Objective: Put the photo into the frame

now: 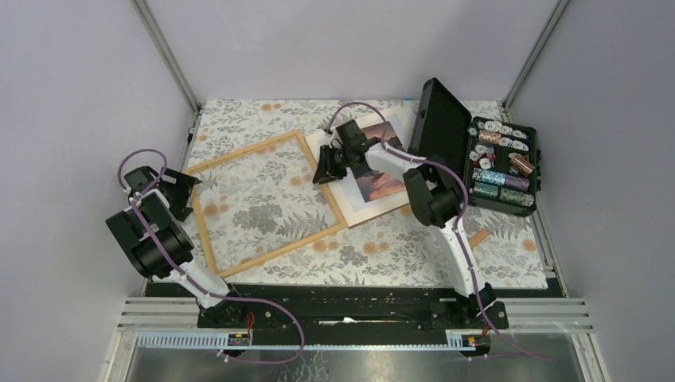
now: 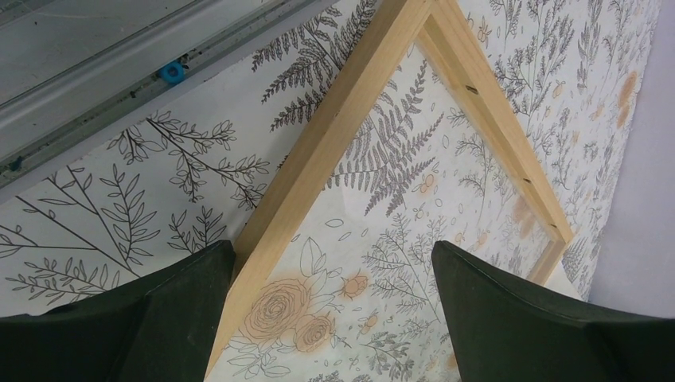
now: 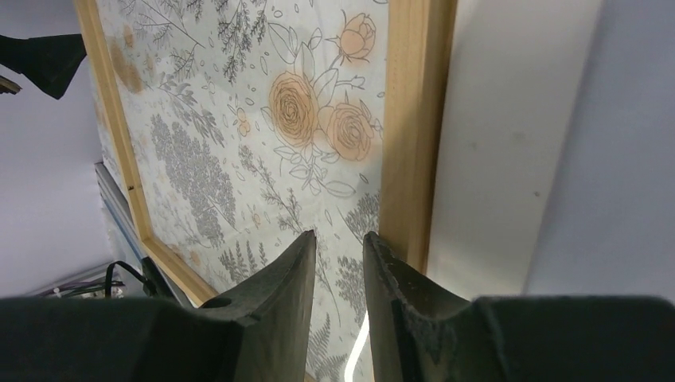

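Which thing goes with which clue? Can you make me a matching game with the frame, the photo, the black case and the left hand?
Things:
1. frame
2. photo
3. black case
4. left hand

Clues:
A. lid standing up, colourful rolls inside
B. wide open, above a wooden edge
C. partly hidden under the right arm, lying on a white mat
D. flat on the flowery cloth, nothing inside

Pairs: 1-D, 2-C, 3-A, 4-B.
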`<state>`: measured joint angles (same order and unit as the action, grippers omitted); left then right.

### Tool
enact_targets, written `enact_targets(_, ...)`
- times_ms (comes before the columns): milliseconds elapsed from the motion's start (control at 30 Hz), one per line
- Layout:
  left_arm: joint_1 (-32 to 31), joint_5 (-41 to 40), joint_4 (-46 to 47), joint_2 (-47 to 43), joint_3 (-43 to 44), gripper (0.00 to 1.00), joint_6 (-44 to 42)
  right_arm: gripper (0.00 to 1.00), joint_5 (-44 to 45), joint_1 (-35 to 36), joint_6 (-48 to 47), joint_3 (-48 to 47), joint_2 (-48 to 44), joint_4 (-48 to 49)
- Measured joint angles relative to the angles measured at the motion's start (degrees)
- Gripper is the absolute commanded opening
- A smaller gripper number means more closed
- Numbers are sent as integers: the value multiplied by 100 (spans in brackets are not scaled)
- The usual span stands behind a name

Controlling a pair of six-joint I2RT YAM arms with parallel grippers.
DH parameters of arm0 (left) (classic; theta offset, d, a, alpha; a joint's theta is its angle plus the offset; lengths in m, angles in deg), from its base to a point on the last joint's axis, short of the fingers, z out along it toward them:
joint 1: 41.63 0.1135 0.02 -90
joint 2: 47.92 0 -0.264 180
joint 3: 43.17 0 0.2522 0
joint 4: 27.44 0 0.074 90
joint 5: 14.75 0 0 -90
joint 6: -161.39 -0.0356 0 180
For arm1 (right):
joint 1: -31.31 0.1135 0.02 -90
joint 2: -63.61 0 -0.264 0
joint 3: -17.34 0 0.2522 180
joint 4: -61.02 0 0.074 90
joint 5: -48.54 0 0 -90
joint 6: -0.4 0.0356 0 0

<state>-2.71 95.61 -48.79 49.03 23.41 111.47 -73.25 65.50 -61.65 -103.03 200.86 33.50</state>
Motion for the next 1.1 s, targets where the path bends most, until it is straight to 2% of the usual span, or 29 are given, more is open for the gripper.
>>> enact_targets(300, -48, 2, 66, 39, -31, 99, 42, 36, -431, 184, 402, 4, 267, 313)
enact_targets(400, -52, 2, 85, 39, -39, 99, 44, 41, -326, 186, 315, -114, 267, 81)
enact_targets(533, -66, -11, 87, 31, -46, 99, 44, 53, 127, 186, -35, -691, 267, -437)
enact_targets(633, -85, -48, 83, 26, -46, 99, 48, 54, 448, 186, -282, -1279, 332, -638)
enact_targets(833, -127, -87, 66, 15, -46, 99, 52, 61, 822, 186, -562, -3126, 1158, -833)
enact_targets(1100, -160, -68, 20, 2, -46, 99, 52, 63, 1027, 181, -586, -3421, 1766, -732)
